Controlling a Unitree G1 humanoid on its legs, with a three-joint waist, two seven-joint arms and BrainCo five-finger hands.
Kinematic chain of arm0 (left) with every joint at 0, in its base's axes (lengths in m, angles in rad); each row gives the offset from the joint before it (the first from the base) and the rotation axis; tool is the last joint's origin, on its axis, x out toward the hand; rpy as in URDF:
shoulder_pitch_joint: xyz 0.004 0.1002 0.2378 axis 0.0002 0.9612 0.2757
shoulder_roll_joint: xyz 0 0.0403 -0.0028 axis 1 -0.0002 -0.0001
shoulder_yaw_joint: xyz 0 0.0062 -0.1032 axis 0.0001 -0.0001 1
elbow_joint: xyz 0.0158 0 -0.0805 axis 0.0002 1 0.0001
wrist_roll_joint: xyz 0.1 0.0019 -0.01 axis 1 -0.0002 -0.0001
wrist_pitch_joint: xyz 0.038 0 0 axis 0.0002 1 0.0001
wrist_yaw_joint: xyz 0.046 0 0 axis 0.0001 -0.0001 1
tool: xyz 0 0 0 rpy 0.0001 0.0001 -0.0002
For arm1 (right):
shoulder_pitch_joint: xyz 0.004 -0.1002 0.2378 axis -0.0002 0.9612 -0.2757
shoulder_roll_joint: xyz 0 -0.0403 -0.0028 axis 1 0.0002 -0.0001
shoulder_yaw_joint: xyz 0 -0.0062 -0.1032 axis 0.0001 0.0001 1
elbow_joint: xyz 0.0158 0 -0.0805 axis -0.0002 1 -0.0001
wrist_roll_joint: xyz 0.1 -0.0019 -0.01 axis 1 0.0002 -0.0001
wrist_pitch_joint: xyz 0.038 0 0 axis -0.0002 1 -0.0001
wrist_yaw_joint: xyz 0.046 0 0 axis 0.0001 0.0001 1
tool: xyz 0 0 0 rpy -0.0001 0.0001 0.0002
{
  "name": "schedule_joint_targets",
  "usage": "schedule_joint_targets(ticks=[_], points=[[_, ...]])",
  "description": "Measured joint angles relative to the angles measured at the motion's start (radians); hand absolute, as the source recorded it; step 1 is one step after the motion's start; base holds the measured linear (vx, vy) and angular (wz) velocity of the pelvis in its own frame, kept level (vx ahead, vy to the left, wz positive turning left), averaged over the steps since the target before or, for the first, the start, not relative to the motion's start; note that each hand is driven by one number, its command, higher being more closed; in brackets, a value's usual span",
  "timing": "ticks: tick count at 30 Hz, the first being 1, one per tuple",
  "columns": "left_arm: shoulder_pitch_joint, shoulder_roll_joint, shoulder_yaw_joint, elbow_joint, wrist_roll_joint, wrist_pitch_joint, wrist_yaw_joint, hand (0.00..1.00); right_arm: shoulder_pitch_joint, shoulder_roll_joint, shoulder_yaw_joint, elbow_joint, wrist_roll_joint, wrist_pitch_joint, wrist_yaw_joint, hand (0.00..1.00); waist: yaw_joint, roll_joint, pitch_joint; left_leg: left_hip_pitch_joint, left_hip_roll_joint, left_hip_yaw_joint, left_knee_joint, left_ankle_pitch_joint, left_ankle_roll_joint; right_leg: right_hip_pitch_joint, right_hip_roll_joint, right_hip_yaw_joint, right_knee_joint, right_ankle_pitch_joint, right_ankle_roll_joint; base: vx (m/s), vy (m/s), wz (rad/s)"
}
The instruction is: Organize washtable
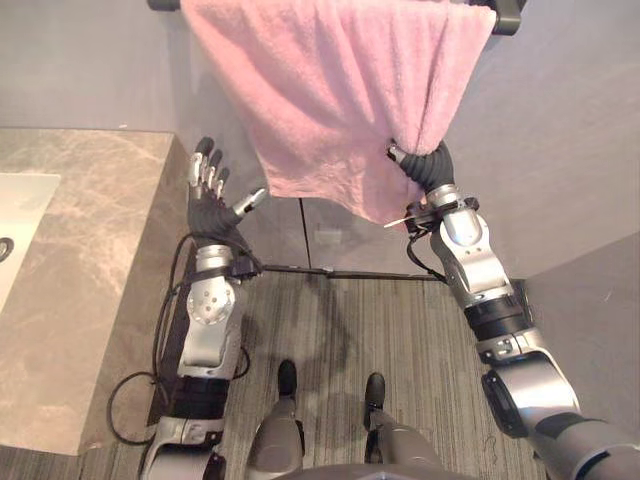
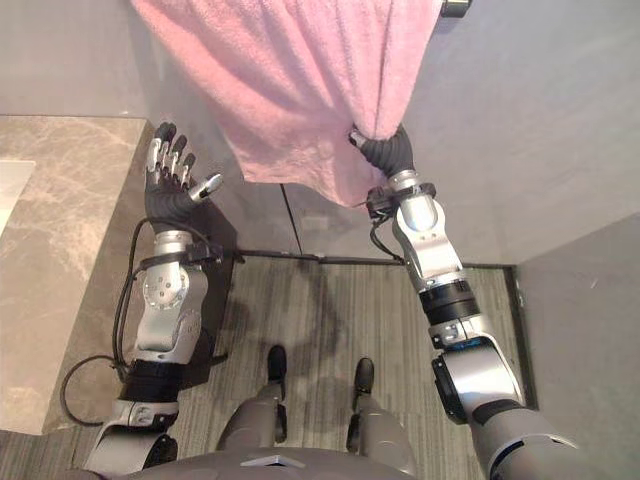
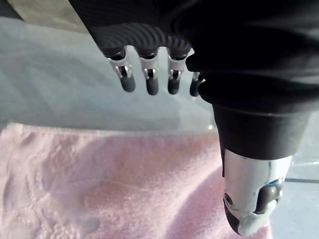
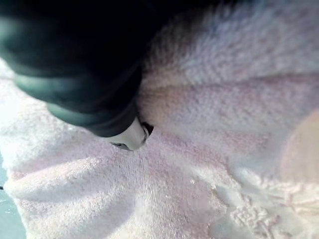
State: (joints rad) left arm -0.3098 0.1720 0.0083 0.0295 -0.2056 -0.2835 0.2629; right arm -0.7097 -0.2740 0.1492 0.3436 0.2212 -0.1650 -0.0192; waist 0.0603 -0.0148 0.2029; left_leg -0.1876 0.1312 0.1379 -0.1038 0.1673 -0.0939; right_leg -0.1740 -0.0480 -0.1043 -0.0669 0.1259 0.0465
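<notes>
A pink towel [image 1: 330, 90] hangs over a dark rail [image 1: 505, 18] on the grey wall ahead. My right hand [image 1: 428, 168] is raised to the towel's lower right edge. The cloth gathers into folds where the hand pinches it, and in the right wrist view my thumb [image 4: 132, 137] presses into the pink towel [image 4: 224, 124]. My left hand [image 1: 208, 205] is held up just left of and below the towel's bottom left corner, open with fingers [image 3: 149, 79] straight, not touching the cloth. The towel's lower edge [image 3: 124, 184] shows beyond the left hand.
A beige marble countertop [image 1: 90, 260] runs along the left, close to my left arm, with a white basin [image 1: 20, 210] at its far left. Striped grey flooring [image 1: 370, 320] lies below, between the two arms.
</notes>
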Motion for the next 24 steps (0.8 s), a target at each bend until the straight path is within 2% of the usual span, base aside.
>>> schedule_joint_targets(ticks=[8, 10, 15, 16, 22, 24], points=[[-0.167, 0.037, -0.010, 0.210, 0.059, 0.022, 0.084, 0.00, -0.019, 0.024, 0.049, 0.006, 0.035, -0.022, -0.003, 1.00, -0.016, -0.035, -0.002, 0.005, 0.004, 0.055, 0.004, 0.000, 0.000, -0.015, 0.005, 0.058, -0.023, 0.036, -0.002, 0.00, 0.000, -0.20], [-0.213, 0.041, -0.011, 0.258, 0.065, 0.041, 0.103, 0.00, -0.033, 0.040, 0.058, 0.012, 0.035, -0.022, -0.008, 1.00, -0.022, -0.041, -0.002, 0.005, 0.005, 0.071, 0.000, 0.000, 0.000, -0.023, 0.005, 0.067, -0.023, 0.041, -0.002, -0.06, 0.009, -0.21], [-0.294, 0.042, -0.015, 0.326, 0.069, 0.047, 0.136, 0.00, -0.051, 0.058, 0.092, 0.012, 0.038, -0.028, -0.028, 1.00, -0.025, -0.042, -0.002, 0.003, 0.006, 0.093, -0.001, 0.000, 0.000, -0.038, 0.007, 0.091, -0.023, 0.044, 0.001, -0.04, 0.003, -0.15], [-0.318, 0.042, -0.018, 0.345, 0.069, 0.047, 0.144, 1.00, -0.052, 0.060, 0.096, 0.013, 0.046, -0.030, -0.031, 1.00, -0.026, -0.044, -0.002, 0.003, 0.006, 0.097, -0.001, 0.000, 0.000, -0.040, 0.007, 0.093, -0.023, 0.045, 0.002, -0.01, 0.008, -0.08], [-0.341, 0.047, -0.026, 0.367, 0.055, 0.043, 0.179, 1.00, -0.076, 0.062, 0.134, 0.054, 0.075, -0.048, -0.050, 1.00, -0.028, -0.054, -0.007, -0.003, 0.006, 0.103, -0.001, 0.001, -0.001, -0.053, 0.007, 0.099, -0.018, 0.048, 0.001, 0.00, 0.002, -0.02], [-0.381, 0.072, -0.049, 0.399, 0.055, 0.045, 0.175, 1.00, -0.083, 0.063, 0.138, 0.060, 0.075, -0.046, -0.051, 1.00, -0.029, -0.066, -0.008, -0.003, 0.006, 0.106, -0.001, 0.001, -0.001, -0.057, 0.007, 0.102, -0.013, 0.050, 0.001, 0.00, 0.007, -0.06]])
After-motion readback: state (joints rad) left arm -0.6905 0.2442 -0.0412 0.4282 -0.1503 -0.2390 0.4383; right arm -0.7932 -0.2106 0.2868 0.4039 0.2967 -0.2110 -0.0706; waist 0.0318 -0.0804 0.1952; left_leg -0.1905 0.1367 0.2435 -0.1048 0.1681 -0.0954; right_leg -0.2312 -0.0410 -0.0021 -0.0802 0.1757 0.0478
